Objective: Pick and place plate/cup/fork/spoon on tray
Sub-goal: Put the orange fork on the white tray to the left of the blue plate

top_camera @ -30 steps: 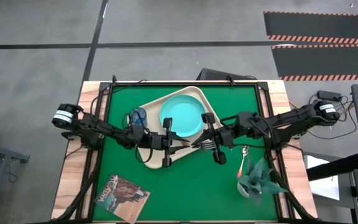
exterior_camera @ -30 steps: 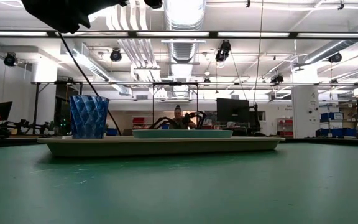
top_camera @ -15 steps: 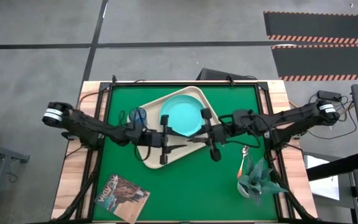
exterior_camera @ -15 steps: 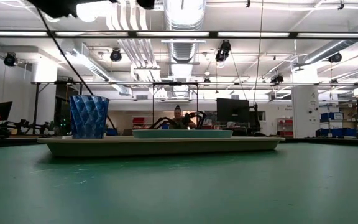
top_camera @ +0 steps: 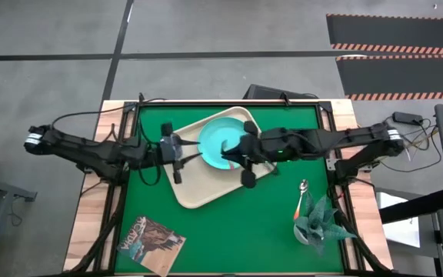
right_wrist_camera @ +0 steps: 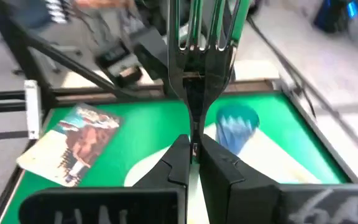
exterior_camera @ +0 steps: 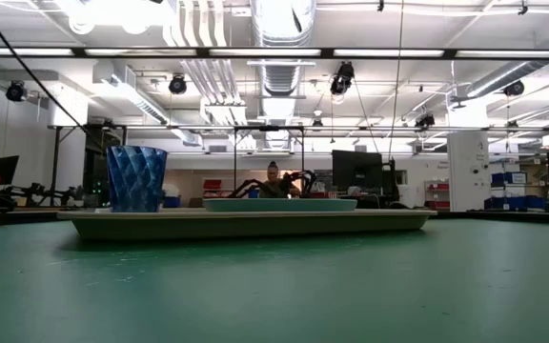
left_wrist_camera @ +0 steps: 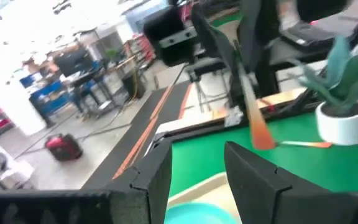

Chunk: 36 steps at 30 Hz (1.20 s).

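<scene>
Above the frame's centre in the high view, the right gripper (top_camera: 233,151), clamped on the fork (right_wrist_camera: 199,37), hangs over the turquoise plate (top_camera: 220,137) on the tray (top_camera: 206,188), seemingly to set it down; the left gripper (top_camera: 177,148), jaws apart and empty, sits beside the cup (exterior_camera: 136,178).

Colours around my two dark grippers

My right gripper (right_wrist_camera: 193,163) pinches the silver-tined fork (right_wrist_camera: 197,37). Ahead of it: a faceted blue cup (right_wrist_camera: 237,124), a cream tray (top_camera: 206,181) and green mat (top_camera: 268,223). Beside it lies the turquoise plate (top_camera: 220,138). Off to one side, a brown-patterned booklet (top_camera: 151,242).
</scene>
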Tool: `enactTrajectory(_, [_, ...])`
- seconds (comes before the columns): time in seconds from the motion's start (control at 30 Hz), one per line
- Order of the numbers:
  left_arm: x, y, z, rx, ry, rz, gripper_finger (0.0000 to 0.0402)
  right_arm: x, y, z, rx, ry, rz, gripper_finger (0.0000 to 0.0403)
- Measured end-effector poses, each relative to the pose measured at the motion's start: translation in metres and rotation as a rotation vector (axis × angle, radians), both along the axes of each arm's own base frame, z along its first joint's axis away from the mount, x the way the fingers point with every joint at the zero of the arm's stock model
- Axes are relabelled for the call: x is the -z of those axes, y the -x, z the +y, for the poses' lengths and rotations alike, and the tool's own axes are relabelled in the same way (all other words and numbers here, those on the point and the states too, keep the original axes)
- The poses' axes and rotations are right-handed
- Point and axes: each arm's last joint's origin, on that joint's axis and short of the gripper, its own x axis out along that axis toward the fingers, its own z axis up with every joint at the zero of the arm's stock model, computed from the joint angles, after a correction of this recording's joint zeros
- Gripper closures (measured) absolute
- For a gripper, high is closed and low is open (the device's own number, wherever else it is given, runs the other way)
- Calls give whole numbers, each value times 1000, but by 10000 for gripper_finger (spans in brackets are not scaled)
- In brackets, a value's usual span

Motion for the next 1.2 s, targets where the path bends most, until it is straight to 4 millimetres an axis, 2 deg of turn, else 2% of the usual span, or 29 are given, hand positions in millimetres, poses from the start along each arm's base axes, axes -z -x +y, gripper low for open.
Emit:
enactTrajectory(0.27, [2,10,4,-86,-23,67,269,6,-47,-13,170,-171,241,390])
enactTrajectory(0.6, [-5,33,19,-560,-90,78,269,23,-78,-18,340,-310,491,390])
enactTrajectory(0.77, [-9,43,23,-720,-95,74,269,39,-92,-33,396,-466,575,390])
enactTrajectory(1.0, [-16,55,25,-742,-69,32,269,71,-116,-61,479,-643,656,390])
enactTrajectory(1.2, [-21,70,30,-973,-65,23,269,99,-136,-80,515,-741,694,390])
